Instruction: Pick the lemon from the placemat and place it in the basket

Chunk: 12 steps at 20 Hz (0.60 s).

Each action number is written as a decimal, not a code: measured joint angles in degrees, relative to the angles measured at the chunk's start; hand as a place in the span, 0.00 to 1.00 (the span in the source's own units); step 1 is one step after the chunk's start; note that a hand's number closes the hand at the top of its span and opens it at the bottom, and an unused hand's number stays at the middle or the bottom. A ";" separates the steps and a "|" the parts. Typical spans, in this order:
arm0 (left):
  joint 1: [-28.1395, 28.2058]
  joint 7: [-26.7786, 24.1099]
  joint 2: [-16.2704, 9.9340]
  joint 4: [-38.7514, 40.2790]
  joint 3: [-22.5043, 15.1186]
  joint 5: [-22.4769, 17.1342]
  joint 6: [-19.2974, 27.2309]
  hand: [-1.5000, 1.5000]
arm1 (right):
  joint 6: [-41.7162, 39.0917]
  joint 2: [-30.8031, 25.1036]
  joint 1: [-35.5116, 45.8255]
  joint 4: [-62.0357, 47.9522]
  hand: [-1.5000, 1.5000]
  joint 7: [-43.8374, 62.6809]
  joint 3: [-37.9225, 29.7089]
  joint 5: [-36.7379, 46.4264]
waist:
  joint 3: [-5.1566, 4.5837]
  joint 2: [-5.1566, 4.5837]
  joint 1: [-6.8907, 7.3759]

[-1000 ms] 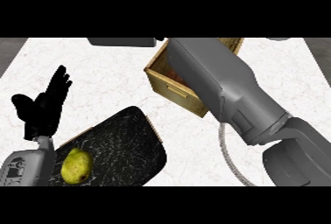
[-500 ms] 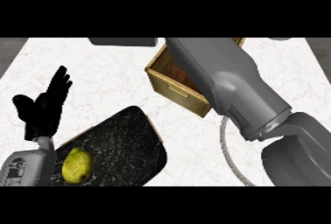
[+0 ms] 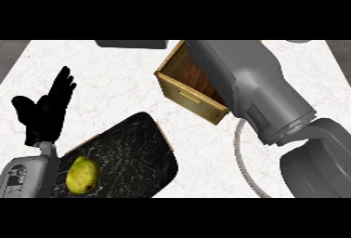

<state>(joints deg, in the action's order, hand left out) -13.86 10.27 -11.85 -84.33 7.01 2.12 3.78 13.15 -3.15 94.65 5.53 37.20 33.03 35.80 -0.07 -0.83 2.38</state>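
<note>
Broadly, the white marbled bench [image 3: 123,69] carries everything, and I take the dark placemat [image 3: 130,153] as my landmark. Largest in sight is my right forearm [image 3: 254,88], reaching up and to the right of the placemat and lying over the wooden basket [image 3: 188,95], which it half covers; my right robot hand is out of sight, so I cannot tell how its fingers stand. The basket sits well apart from the placemat, up and to its right, with a bare strip of bench between them. Just right of the placemat a thin pale hoop or cord [image 3: 241,153] curves beside my arm; I cannot say what it is. My left robot hand [image 3: 44,109] rests just above the placemat's left corner, fingers spread and upright, holding nothing. Smallest is the lemon [image 3: 81,175], lying on the placemat's lower left part, just beside my left wrist. I judge it light, stiff enough to squeeze, its rind waxy and rounded, so it may roll; I would close round its broad middle. My own right arm over the basket seems the main obstacle.
</note>
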 measured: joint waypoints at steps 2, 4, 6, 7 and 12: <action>0.28 -0.28 0.59 0.05 -0.38 0.17 0.18 0.50 | -0.96 0.20 -0.40 -0.52 1.00 -0.29 -0.58 -0.15 | 0.00 -0.02 0.04; 0.34 -0.63 0.15 0.13 0.05 -0.18 -0.31 0.50 | -1.10 0.20 -0.99 -0.79 1.00 -0.73 -0.90 -0.01 | -0.01 -0.04 0.09; 1.01 -0.71 0.52 -0.49 -0.41 0.20 -0.11 0.50 | -0.93 0.00 -1.44 -1.00 1.00 -1.12 -1.20 0.18 | 0.00 -0.03 0.14; 1.35 -1.01 0.79 -0.46 -0.44 0.19 -0.02 0.50 | -0.94 -0.52 -1.64 -1.01 1.00 -1.64 -1.30 0.32 | 0.01 -0.02 0.09; 1.62 -0.72 1.23 -1.20 -0.88 0.35 0.00 0.50 | -0.17 -0.30 -3.13 -1.45 1.00 -2.18 -1.28 1.53 | 0.01 -0.02 0.07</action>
<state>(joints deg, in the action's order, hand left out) -12.24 9.56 -10.62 -85.53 6.13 2.47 3.78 12.98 -3.44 91.52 4.08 35.01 31.75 37.32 -0.06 -0.85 2.45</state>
